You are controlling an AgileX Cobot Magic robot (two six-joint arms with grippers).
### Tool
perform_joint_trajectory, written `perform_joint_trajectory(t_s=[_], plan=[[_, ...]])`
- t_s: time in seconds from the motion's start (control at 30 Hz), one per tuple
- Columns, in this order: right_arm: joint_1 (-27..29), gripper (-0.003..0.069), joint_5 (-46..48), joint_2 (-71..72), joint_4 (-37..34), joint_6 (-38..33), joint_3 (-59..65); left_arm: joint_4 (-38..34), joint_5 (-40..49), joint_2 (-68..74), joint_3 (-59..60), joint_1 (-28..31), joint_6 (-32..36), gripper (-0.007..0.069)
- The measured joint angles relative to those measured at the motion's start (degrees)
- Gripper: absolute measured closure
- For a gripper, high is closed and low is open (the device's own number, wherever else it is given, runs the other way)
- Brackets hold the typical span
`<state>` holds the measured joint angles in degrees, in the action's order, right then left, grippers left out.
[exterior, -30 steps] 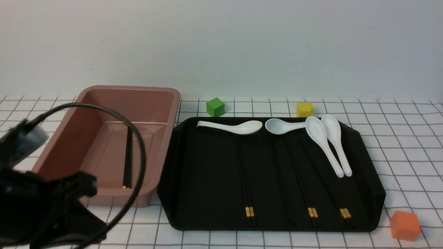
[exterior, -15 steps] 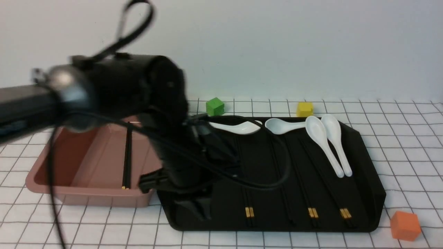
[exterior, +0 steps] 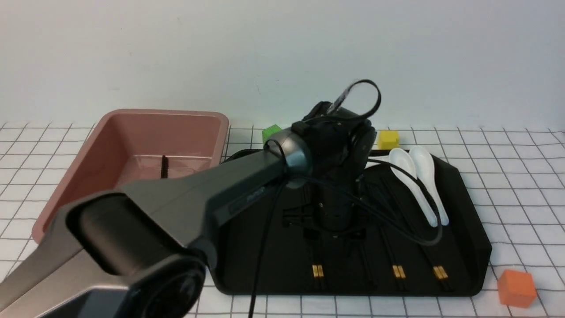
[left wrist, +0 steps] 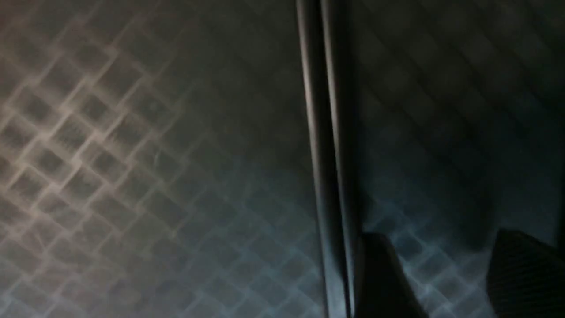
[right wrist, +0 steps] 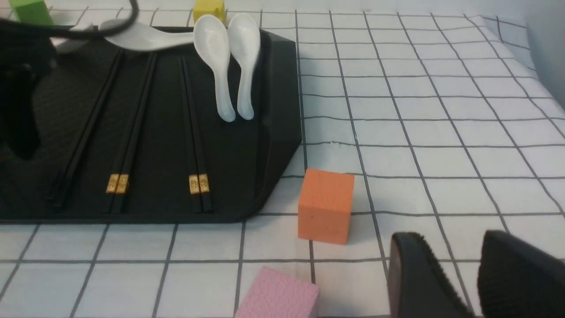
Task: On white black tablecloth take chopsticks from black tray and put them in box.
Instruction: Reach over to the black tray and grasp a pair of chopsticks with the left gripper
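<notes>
The black tray (exterior: 474,247) lies on the checked tablecloth (exterior: 521,185). Several pairs of black chopsticks lie on it, gold bands toward me; the leftmost pair (exterior: 318,270) runs under my left arm. My left gripper (exterior: 334,234) points down low over the tray's middle. In the left wrist view it (left wrist: 441,236) is open and empty, and a chopstick pair (left wrist: 329,132) lies just outside one finger (left wrist: 379,278). The pink box (exterior: 132,115) stands left of the tray with one pair (exterior: 164,167) inside. My right gripper (right wrist: 450,238) hangs over bare cloth right of the tray, narrowly open and empty.
White spoons (exterior: 417,185) lie at the tray's far right. A green cube (exterior: 270,131) and a yellow cube (exterior: 388,139) sit behind the tray. An orange cube (exterior: 516,288) sits off its near right corner, and a pink cube (right wrist: 278,293) nearer me.
My left arm has swung from the near left, across the box's corner, to over the tray's middle, and now hides two of the spoons.
</notes>
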<state>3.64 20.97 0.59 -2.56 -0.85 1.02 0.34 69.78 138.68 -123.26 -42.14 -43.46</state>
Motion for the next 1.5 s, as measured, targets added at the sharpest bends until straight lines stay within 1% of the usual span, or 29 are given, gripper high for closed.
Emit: perform_joint_trajectory(t_s=[0.2, 0.37, 0.5, 0.8, 1.33, 1.4, 1.47, 1.5], plan=[[0.0, 0.0419, 0.0, 0.0, 0.0, 0.0, 0.0, 1.9, 0.2, 0.2, -0.6, 0.1, -0.9, 0.0269], [0.0, 0.0419, 0.0, 0.0, 0.0, 0.0, 0.0, 2.0, 0.3, -2.2, -0.5, 0.1, -0.9, 0.0269], [0.0, 0.0419, 0.0, 0.0, 0.0, 0.0, 0.0, 4.0, 0.3, -4.1, -0.6, 0.1, -1.1, 0.0269], [0.0, 0.0419, 0.0, 0.0, 0.0, 0.0, 0.0, 5.3, 0.7, 0.7, -0.6, 0.1, -1.4, 0.0268], [0.0, 0.0419, 0.0, 0.0, 0.0, 0.0, 0.0, 6.4, 0.4, 1.7, -0.8, 0.1, -2.5, 0.0274], [0.0, 0.0419, 0.0, 0.0, 0.0, 0.0, 0.0, 6.0, 0.3, 1.9, -1.2, 0.1, -2.5, 0.0315], [0.0, 0.0419, 0.0, 0.0, 0.0, 0.0, 0.0, 5.7, -0.1, 1.9, -1.2, 0.0, -2.5, 0.0402], [0.0, 0.0419, 0.0, 0.0, 0.0, 0.0, 0.0, 5.7, -0.1, 1.9, -1.2, 0.0, -2.5, 0.0402]])
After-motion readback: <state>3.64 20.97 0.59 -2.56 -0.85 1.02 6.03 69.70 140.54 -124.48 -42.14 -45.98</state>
